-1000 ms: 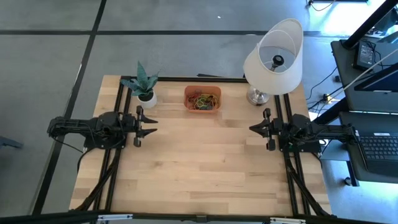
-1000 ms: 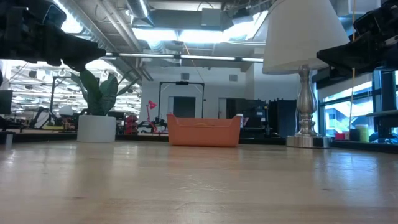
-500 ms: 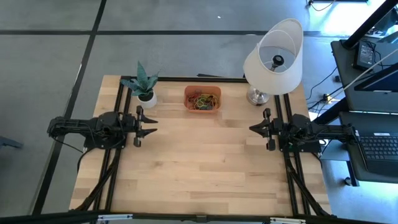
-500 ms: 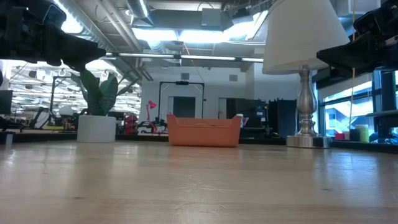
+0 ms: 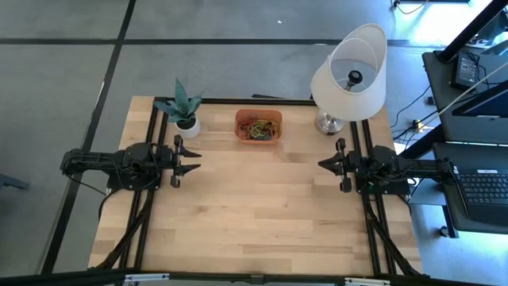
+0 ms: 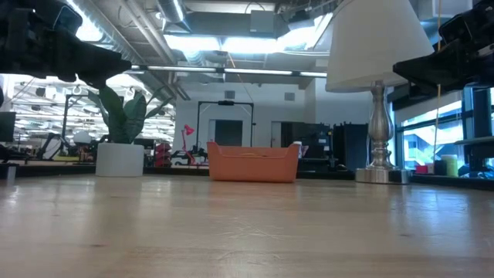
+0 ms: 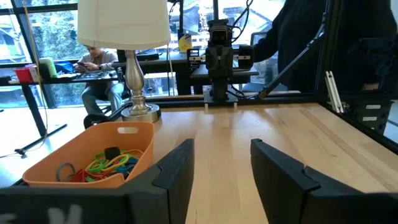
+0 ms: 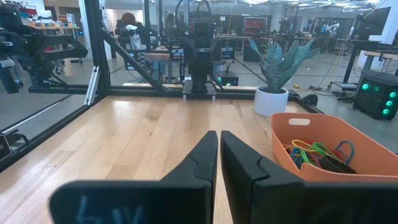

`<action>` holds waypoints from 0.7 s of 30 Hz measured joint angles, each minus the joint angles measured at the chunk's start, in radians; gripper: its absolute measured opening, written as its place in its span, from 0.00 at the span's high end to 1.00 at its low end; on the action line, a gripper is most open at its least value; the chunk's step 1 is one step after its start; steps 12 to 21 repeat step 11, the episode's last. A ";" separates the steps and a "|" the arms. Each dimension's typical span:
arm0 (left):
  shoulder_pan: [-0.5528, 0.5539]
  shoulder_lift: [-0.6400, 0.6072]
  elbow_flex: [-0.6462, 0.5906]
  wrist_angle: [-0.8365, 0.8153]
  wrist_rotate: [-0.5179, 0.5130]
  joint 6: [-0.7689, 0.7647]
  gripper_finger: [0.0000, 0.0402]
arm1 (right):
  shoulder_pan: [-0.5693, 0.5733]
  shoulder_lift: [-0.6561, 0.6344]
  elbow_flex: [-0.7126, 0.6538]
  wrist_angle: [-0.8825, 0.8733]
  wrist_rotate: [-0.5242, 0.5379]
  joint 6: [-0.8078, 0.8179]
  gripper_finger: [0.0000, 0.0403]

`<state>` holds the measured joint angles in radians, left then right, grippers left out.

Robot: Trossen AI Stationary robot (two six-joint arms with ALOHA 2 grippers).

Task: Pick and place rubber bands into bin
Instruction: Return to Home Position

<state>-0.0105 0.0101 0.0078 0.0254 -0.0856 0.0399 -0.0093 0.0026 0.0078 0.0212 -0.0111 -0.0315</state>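
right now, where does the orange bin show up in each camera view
High view: bin at the table's far edge, between plant and lamp.
Low view: bin mid-picture, far across the table.
Left wrist view: bin close by, near the lamp's base.
Right wrist view: bin close by, near the plant.
Landmark: lamp in all but the right wrist view, which has the plant.

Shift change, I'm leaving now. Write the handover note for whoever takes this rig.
Left gripper: open, empty, over the table, left side.
Right gripper: shut, empty, over the right side.
Bands: piled in the bin at the far edge, between plant and lamp.
Done: no loose band shows on the table.
Left: probably nothing to pick; arms look parked.
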 joint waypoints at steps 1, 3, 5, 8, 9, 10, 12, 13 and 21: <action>0.000 0.000 0.000 0.000 0.000 0.000 0.62 | 0.000 0.000 0.000 0.000 0.000 0.000 0.94; 0.000 0.000 0.000 0.000 0.000 0.000 0.62 | 0.000 0.000 0.000 0.000 0.000 0.000 0.94; 0.000 0.000 0.000 0.000 0.000 0.000 0.62 | 0.000 0.000 0.000 0.000 0.000 0.000 0.94; 0.000 0.000 0.000 0.000 0.000 0.000 0.62 | 0.000 0.000 0.000 0.000 0.000 0.000 0.94; 0.000 0.000 0.000 0.000 0.000 0.000 0.62 | 0.000 0.000 0.000 0.000 0.000 0.000 0.94; 0.000 0.000 0.000 0.000 0.000 0.000 0.62 | 0.000 0.000 0.000 0.000 0.000 0.000 0.94; 0.000 0.000 0.000 0.000 0.000 0.000 0.62 | 0.000 0.000 0.000 0.000 0.000 0.000 0.94; 0.000 0.000 0.000 0.000 0.000 0.000 0.62 | 0.000 0.000 0.000 0.000 0.000 0.000 0.94; 0.000 0.000 0.000 0.000 0.000 0.000 0.62 | 0.000 0.000 0.000 0.000 0.000 0.000 0.94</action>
